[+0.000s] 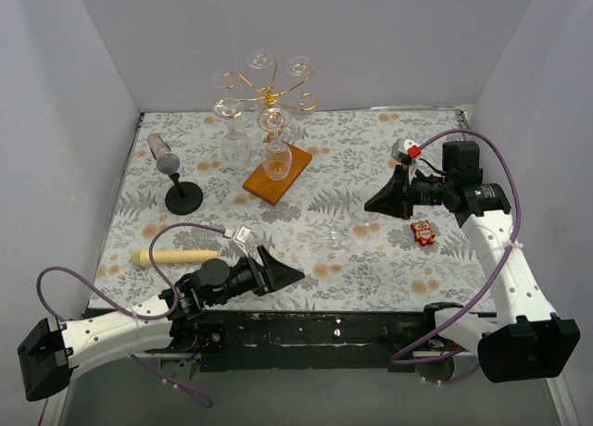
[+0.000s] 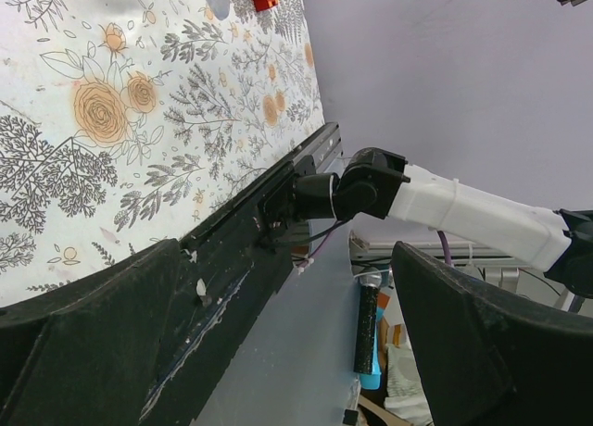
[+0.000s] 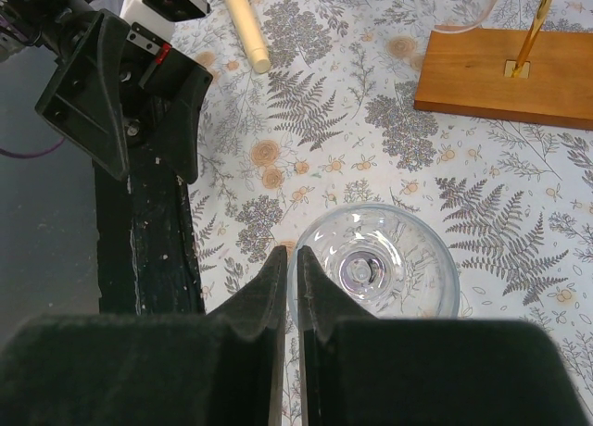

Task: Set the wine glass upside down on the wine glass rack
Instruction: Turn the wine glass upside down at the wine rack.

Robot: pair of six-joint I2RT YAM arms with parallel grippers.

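Right jaws (image 3: 290,255) grip the rim of the clear stemmed wine glass (image 3: 375,269), its bowl just ahead; left jaws (image 2: 283,250) stand wide open, empty. Advise a light grip, inverting before approaching the copper-gold wire rack (image 3: 500,74), well ahead

I've got the wine glass rack (image 1: 278,174) at back centre of the counter (image 1: 371,148), with the microphone stand (image 1: 183,196) to its left. A roller (image 1: 176,256) lies front left. The wine glass (image 3: 380,269) is front-right of the rack, and a small toy (image 1: 424,231) is further right.
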